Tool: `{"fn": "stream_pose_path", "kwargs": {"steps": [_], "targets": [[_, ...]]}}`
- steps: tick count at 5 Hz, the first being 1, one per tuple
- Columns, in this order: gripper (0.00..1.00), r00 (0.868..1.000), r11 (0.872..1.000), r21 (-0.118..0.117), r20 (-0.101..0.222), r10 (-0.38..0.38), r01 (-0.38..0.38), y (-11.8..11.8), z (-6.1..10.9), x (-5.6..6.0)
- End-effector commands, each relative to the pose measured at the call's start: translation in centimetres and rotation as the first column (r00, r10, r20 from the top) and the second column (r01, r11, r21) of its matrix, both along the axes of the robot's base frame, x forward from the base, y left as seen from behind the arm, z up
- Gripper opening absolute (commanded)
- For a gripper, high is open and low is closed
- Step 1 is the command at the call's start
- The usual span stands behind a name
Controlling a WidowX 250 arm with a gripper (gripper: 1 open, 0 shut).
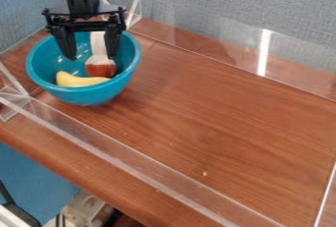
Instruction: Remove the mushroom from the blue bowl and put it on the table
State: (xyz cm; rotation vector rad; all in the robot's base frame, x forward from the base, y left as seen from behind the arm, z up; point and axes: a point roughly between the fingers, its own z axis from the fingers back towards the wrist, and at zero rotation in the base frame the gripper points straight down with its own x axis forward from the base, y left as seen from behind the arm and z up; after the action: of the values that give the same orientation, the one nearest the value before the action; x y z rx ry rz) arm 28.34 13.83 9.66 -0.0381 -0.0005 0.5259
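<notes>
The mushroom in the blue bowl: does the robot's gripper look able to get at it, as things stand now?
Probably yes: the open gripper straddles the mushroom, and nothing seems to lie on top.

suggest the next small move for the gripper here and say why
Probably lower the gripper slightly, jaws kept open, then close on the mushroom. Its open fingers hang over the blue bowl, seemingly one to each side of the pale stem, and the yellow piece lies beside the cap, so a straight descent looks safer than a sideways sweep.
</notes>
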Motion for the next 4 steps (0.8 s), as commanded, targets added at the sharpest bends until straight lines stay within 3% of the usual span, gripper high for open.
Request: {"fn": "stream_pose_path", "kwargs": {"steps": [1,4], "targets": [[1.00,0.998,0.999,0.035,0.060,0.003,-0.005,0.65,1.93,0.24],[1.00,0.997,0.999,0.053,0.081,-0.001,-0.003,1.18,2.40,0.22]]}}
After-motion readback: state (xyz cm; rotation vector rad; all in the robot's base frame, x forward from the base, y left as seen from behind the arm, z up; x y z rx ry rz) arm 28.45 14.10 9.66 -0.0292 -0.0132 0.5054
